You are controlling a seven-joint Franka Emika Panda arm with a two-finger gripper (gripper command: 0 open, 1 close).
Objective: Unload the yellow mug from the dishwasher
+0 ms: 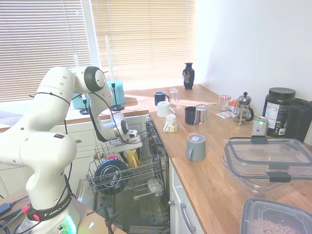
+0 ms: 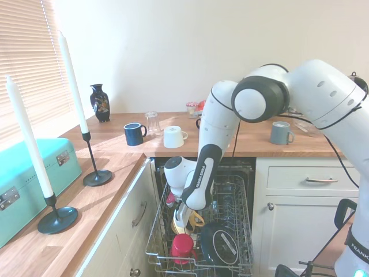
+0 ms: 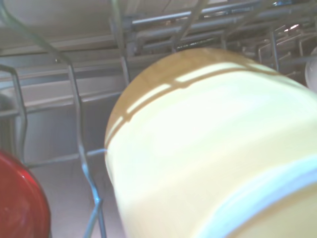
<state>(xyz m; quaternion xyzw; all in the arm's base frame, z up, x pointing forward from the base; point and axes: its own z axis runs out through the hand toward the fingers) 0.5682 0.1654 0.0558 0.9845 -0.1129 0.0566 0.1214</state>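
Reaching down into the dishwasher, with the tool sitting low in the rack right at the mug. Filling most of the wrist view, that mug, its glossy yellow wall very close to the camera and rack wires crossing behind it. Not clear whether it is still getting into place for the grasp, at the grasp, or just about to lift. Not possible to tell whether the tool is spread, pressed together or already pinching the mug (fingers hidden behind the wrist body and the mug in both outside views).

Worth doing well here: getting a firm hold on the mug's wall before pulling, then lifting straight up so that mug and handle clear the wires; keeping off the red cup just below the tool and the dark bowl beside it.

Writing: "FRANKA EMIKA" partly readable on the arm's base ring; a white label on the grey mug on the table, too small to read.
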